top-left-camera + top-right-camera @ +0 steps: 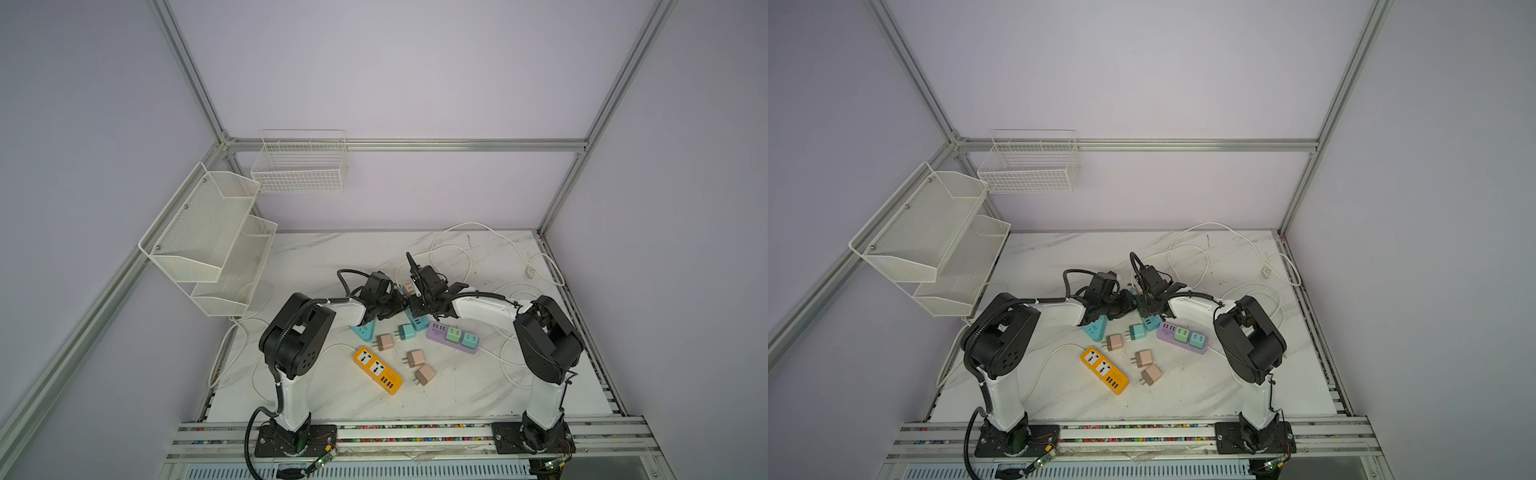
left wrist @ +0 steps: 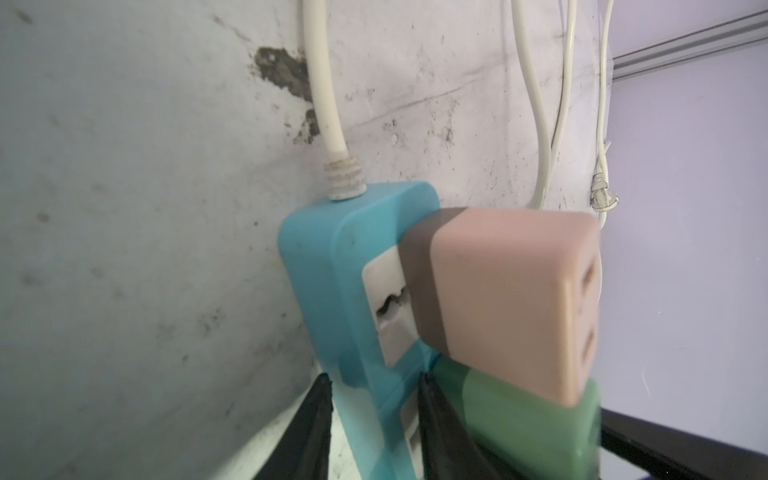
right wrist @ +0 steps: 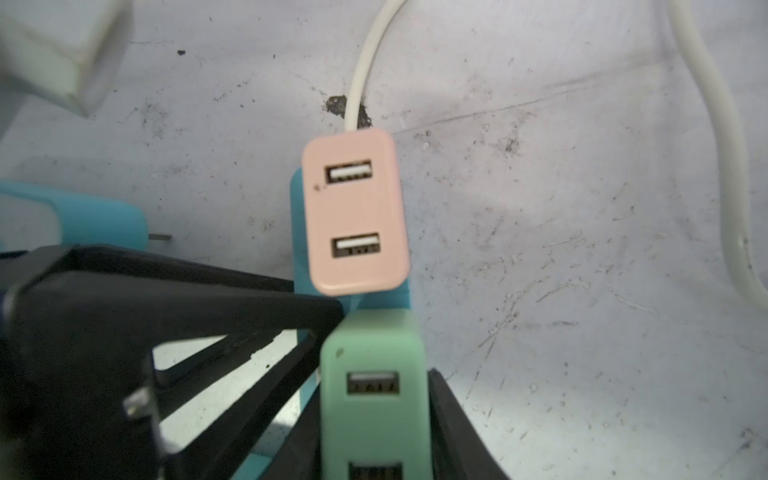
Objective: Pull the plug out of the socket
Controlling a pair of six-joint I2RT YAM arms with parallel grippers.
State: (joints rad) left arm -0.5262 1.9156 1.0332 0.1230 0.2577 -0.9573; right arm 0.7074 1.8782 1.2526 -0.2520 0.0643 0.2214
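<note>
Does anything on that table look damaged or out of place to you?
Yes. The tabletop has a dark chipped-looking patch beside the white cable entering the blue power strip, with scuffs around it. Four chargers also lie loose, unplugged, near the orange power strip.

White wire basket [image 1: 299,174] just beside a two-tier mesh rack [image 1: 203,226]

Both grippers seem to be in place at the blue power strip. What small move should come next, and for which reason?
Probably the right gripper should pull the green plug straight out, away from the socket face. Its fingers look closed on the plug's sides, the plug seems still seated, and the left gripper clamps the blue power strip, bracing it.
</note>
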